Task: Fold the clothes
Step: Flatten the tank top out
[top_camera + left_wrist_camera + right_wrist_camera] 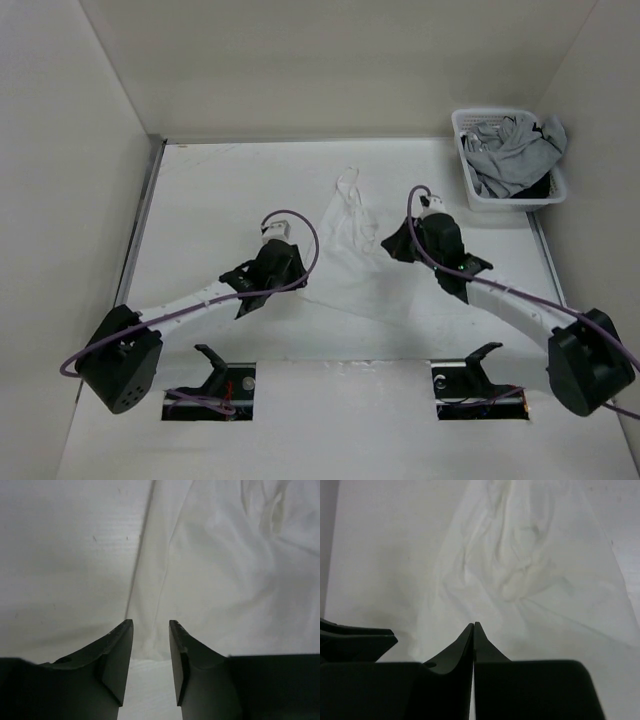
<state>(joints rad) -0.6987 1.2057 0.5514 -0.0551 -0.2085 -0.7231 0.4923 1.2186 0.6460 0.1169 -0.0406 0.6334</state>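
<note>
Fingers of the left gripper [150,624] stand partly apart and empty, an edge of the clothes [225,580] running away just ahead of their tips. On the right gripper [474,625] they press together with no fabric visibly pinched, cloth spreading beyond. Flattening looks done; next, each must pinch an edge to fold.

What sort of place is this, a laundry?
Probably a robot test booth, not a laundry: white walls box in a table, with a left arm and right arm bolted at its edge and one white garment lying between them.
</note>
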